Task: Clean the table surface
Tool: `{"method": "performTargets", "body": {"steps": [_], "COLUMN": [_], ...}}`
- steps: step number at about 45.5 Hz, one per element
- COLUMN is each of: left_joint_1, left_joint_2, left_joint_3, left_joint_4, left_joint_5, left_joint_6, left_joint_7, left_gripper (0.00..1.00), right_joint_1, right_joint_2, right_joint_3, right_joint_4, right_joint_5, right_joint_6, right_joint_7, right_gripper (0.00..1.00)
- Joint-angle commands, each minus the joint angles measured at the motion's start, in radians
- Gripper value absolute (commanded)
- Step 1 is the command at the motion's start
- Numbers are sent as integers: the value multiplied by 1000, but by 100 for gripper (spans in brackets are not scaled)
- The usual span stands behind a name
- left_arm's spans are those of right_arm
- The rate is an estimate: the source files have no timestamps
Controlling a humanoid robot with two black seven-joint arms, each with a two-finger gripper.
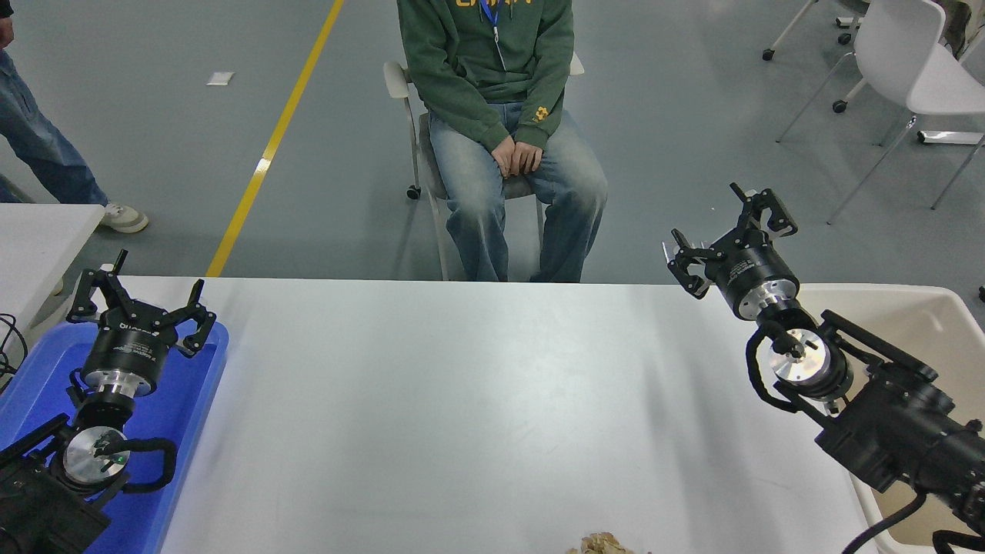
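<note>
White desk surface (477,400), filling the middle and lower part of the view, far edge toward the seated person. Small beige crumpled scrap (604,545) at the near edge, right of centre, partly cut off by the frame. Blue tray (192,400) along the left edge of the desk. Left tool (141,302) raised over the tray's far end near the far left corner, fingers spread wide, holding nothing. Right tool (731,232) in the air near the far right corner, out past the far edge, fingers spread wide, holding nothing. Beige bin (916,308) just beside the right edge, partly behind the right arm. Person (492,100) in green top and jeans on a chair beyond the far edge, hands clasped in lap. Smaller white table corner (38,238) beyond the left edge.
</note>
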Motion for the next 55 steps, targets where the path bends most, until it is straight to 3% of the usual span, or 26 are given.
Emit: {"method": "performTargets", "body": {"steps": [1, 25, 41, 55], "left_joint_1": [1, 0, 1, 0], "left_joint_2": [0, 0, 0, 0], "left_joint_3": [0, 0, 0, 0], "left_joint_4": [0, 0, 0, 0], "left_joint_5": [0, 0, 0, 0], "left_joint_6": [0, 0, 0, 0], "left_joint_7": [0, 0, 0, 0], "left_gripper": [100, 100, 100, 100], "right_joint_1": [-23, -49, -53, -46], "right_joint_2": [14, -7, -127, -350], "right_joint_3": [27, 10, 4, -70], "right_joint_4": [-10, -15, 85, 289], "right_joint_5": [2, -27, -432, -645], "right_joint_6": [32, 104, 118, 118], "right_joint_7": [0, 0, -1, -3], "right_gripper": [99, 99, 99, 99]}}
